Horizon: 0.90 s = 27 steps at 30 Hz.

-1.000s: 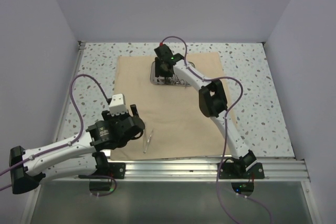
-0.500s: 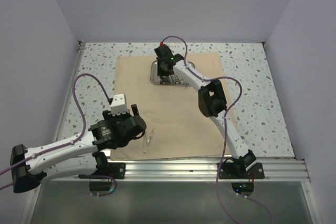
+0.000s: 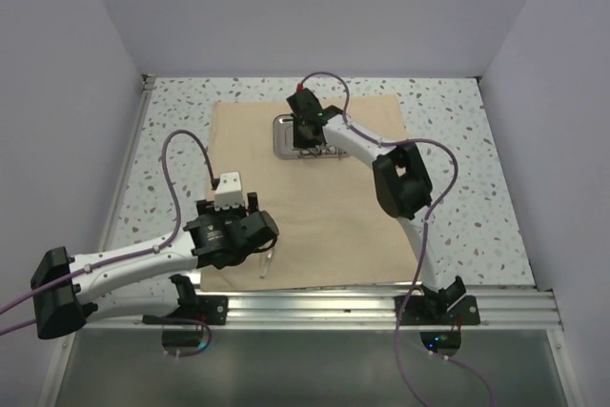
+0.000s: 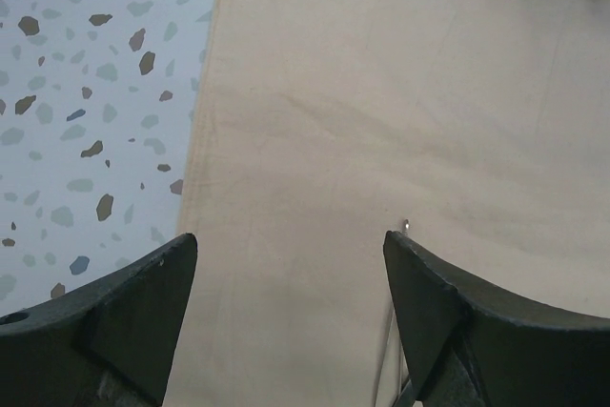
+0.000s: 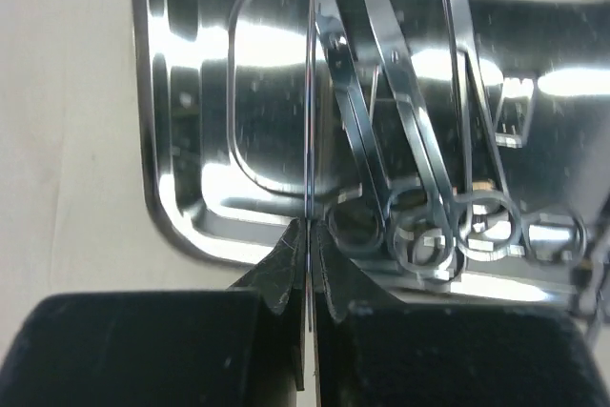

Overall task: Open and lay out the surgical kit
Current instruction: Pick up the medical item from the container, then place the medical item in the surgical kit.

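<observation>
Tan cloth [image 3: 324, 212] lies flat on the speckled counter [image 3: 172, 140], with the steel tray [image 3: 282, 132] at its upper centre. Right hand [image 5: 310, 235] is pinched narrow on a thin steel instrument [image 5: 309, 92], seen edge-on in the tray; ring-handled instruments [image 5: 405, 131] lie just beside it. Left hand [image 4: 289, 247], wide and empty, hovers over the cloth's lower left, near a slim metal piece [image 3: 268, 259]. Risks: the slight pinch may let the instrument twist or slip, and lifting may snag its neighbours or drag the tray, rumpling the cloth.
</observation>
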Tool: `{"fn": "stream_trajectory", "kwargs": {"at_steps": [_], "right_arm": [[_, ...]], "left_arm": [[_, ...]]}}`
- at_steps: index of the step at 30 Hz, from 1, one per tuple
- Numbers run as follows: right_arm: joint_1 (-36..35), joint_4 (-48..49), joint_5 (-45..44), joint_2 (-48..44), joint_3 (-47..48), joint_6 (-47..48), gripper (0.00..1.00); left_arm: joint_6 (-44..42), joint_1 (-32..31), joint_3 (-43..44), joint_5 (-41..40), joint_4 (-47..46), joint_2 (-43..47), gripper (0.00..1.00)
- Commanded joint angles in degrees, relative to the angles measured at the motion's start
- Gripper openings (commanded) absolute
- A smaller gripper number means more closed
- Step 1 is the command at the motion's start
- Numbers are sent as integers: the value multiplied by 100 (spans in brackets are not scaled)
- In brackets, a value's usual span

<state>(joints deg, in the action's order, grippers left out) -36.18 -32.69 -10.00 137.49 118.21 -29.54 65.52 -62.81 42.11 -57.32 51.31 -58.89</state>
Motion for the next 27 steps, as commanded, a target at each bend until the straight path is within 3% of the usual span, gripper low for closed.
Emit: {"fn": "stream_trajectory", "kwargs": {"at_steps": [1,4,14,21,27], "right_arm": [[-300,420,-151,-1390,-1040,-25,0],[-581,790,-239,-2137,-1958,-52,0],[-1742,1440,-362,-3341,-4015,-718,0],[-2674,2345,-450,-3624,-5456,-1449,0],[-3035,2644,-634,-3580,-5756,-1739,0]], "left_arm": [[269,-21,219,-403,63,-227,83],[277,-21,210,-403,64,-254,83],[67,-21,87,-333,-191,53,84],[-513,-21,-159,-201,-894,343,85],[-1049,-21,-89,-78,-1254,676,90]]}}
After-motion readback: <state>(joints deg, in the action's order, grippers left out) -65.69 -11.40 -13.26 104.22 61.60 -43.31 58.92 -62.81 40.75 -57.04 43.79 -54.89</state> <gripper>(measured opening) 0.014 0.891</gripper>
